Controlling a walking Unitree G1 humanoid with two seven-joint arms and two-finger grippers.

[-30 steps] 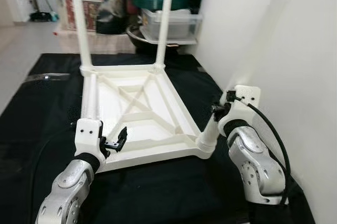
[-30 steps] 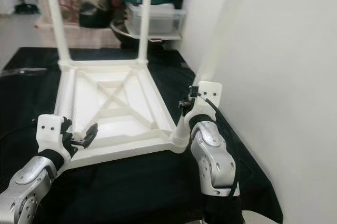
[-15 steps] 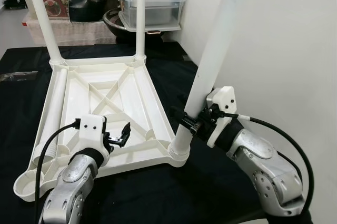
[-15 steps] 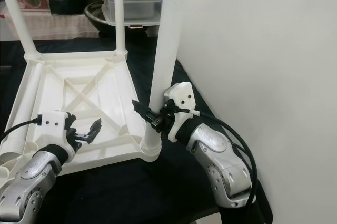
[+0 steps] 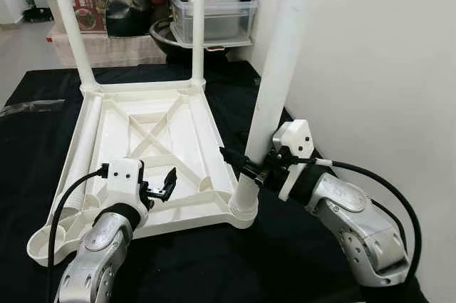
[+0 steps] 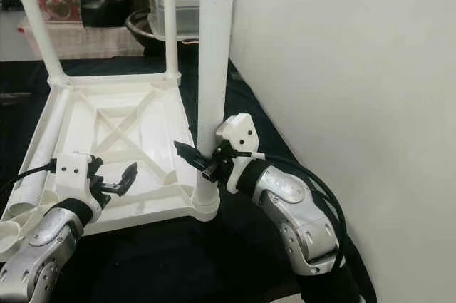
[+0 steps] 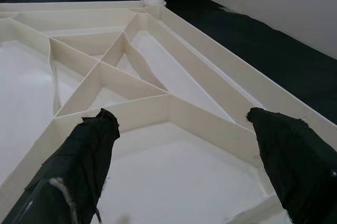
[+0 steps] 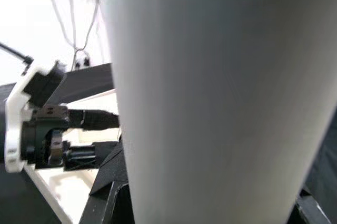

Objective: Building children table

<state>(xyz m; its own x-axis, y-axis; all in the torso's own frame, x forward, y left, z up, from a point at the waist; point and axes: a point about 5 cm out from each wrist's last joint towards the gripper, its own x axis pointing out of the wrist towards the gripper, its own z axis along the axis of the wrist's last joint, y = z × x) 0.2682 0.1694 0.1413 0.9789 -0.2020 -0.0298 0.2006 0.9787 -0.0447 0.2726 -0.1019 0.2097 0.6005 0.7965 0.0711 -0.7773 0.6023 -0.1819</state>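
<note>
Beside the tabletop [image 5: 142,139], right gripper [image 5: 246,167] clamps a leg [image 5: 274,82] (left gripper [image 5: 165,183] open).

A black cloth-covered surface [image 5: 214,267] fills the lower frame; the upturned white plastic table [image 5: 153,153] lies on it, centre-left.

2 silver jointed arms, white wrist housings, black cables, slim black jaws on each.

Black cloth [image 5: 214,267], clear lidded bin [image 5: 214,18]
</note>
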